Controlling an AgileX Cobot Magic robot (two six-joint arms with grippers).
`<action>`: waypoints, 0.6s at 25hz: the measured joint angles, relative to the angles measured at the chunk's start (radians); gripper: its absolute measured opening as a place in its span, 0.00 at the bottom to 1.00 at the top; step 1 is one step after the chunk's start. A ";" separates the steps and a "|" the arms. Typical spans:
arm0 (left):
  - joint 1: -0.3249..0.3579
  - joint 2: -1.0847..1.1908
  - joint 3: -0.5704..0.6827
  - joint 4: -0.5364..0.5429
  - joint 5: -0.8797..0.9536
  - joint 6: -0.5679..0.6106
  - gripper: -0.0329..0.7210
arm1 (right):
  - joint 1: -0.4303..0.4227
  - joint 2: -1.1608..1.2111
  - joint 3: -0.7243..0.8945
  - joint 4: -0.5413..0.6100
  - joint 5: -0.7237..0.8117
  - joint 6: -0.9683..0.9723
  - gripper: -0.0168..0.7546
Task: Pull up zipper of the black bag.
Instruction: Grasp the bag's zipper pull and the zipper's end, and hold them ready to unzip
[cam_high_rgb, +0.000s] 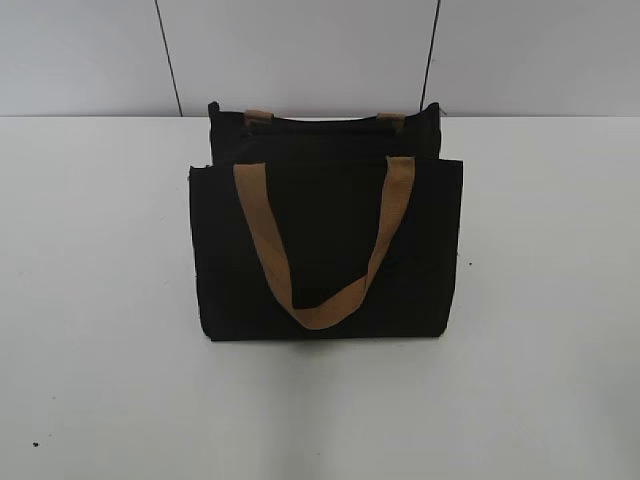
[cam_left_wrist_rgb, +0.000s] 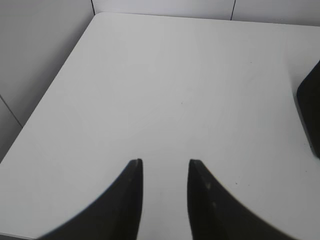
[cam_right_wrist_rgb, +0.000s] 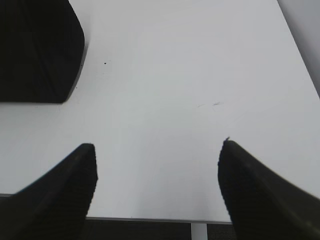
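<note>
The black bag (cam_high_rgb: 325, 250) stands upright at the centre of the exterior view on the white table (cam_high_rgb: 100, 400), one tan handle (cam_high_rgb: 322, 240) drooping in a loop down its front panel and the other handle's ends showing at the back rim; I cannot make out the zipper pull anywhere. In my left wrist view the bag is only a dark edge at the right border, and my left gripper (cam_left_wrist_rgb: 165, 167) hangs over bare table at bottom centre, its jaws a narrow gap apart and holding nothing. My right gripper (cam_right_wrist_rgb: 157, 150) spreads wide across the bottom of its view, empty, touching nothing, with the bag in the upper left corner.
</note>
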 joint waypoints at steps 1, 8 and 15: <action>0.000 0.000 0.000 0.000 0.000 0.000 0.36 | 0.000 0.000 0.000 0.000 0.000 0.000 0.77; 0.000 0.000 0.000 0.000 0.000 0.000 0.36 | 0.000 0.000 0.000 0.000 0.000 0.000 0.77; 0.000 0.000 0.000 0.000 0.000 0.000 0.36 | 0.000 0.000 0.000 0.000 0.000 0.000 0.77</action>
